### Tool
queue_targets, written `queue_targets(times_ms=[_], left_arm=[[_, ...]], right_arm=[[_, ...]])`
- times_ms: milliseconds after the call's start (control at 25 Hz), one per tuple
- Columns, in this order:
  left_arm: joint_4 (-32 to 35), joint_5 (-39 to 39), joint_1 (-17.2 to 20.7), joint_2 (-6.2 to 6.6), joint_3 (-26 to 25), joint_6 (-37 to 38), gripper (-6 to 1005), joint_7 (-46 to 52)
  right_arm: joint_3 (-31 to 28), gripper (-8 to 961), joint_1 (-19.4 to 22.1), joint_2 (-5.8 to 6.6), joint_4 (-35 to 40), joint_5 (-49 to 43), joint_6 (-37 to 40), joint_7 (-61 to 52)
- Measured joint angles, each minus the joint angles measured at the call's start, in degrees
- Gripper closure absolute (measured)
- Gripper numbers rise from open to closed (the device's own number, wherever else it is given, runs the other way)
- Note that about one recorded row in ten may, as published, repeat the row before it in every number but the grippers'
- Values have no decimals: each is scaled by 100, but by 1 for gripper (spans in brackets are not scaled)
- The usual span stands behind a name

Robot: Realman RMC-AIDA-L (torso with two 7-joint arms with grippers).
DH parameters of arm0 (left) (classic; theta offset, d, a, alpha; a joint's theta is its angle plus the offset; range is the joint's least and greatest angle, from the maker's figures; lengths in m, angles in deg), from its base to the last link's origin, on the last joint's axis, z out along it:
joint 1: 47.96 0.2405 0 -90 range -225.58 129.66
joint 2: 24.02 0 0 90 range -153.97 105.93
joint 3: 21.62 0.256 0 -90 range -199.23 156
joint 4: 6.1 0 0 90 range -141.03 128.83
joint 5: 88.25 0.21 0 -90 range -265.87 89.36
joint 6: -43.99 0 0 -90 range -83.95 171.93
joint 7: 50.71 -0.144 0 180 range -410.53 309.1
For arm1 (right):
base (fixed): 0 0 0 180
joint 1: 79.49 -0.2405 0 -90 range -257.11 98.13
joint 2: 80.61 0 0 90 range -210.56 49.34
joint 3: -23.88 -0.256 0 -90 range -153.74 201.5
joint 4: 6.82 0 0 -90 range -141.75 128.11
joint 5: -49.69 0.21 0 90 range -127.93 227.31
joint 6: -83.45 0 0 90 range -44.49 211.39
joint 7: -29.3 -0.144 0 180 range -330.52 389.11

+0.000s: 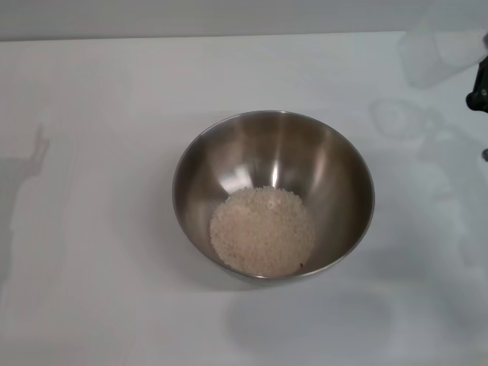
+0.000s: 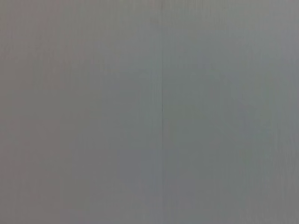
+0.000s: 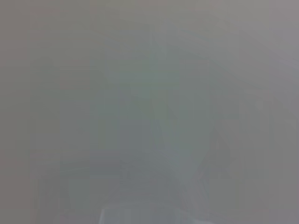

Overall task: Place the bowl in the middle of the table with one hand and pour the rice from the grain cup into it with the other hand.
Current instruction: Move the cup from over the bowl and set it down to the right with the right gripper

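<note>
Item 1, the bowl [image 1: 273,194]: I log it standing upright on the table [image 1: 91,229], a little right of the frame's centre in the head view. Its rim is round and level, its brushed inner wall catching a bright streak at the back.

Item 2, the rice [image 1: 262,231]: a pale round heap on the bowl's floor, lying toward the lower, near side of the basin and reaching partway up that wall. I see no grains on the table around the bowl.

Item 3, the grain cup [image 1: 442,55]: a translucent shape in the upper right corner of the head view, well apart from the bowl, tilted and raised off the table as far as I can judge. Its faint shadow falls on the table below it, at upper right. I cannot make out whether any rice is inside it.

Item 4, the right hand [image 1: 479,85]: only a black sliver shows at the right edge of the head view, just beside the cup. Its fingers are closed on the cup.

Item 5, the left hand: not seen in any view; only a thin grey shadow lies on the table at the left edge of the head view.

Item 6, wrist views: the left shows a plain grey field with one fine vertical line; the right shows grey haze with vague shapes I cannot identify.
</note>
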State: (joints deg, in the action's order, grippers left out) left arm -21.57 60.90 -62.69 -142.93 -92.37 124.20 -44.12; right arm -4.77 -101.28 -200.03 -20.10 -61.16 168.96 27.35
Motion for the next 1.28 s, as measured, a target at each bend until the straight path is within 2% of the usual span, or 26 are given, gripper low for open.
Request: queue_targets(times_ms=[80,280,680,1280], left_arm=[[1,16,-1,-1,0,-25,194,0],[1,22,-1,-7,0,-35,194,-2],[9,33,14,-9,0,-35,194,-7],[10,35,4,-10,9,-31,193,-9]], right_arm=[[-88,954,-154,3,222,6,-541,-339],[-71,954,-378,11,342,-57,-1255,-434],[75,955,-678,14,331,-378,-2240,-442],[299,955,-906,16,281,-605,-2933,-458]])
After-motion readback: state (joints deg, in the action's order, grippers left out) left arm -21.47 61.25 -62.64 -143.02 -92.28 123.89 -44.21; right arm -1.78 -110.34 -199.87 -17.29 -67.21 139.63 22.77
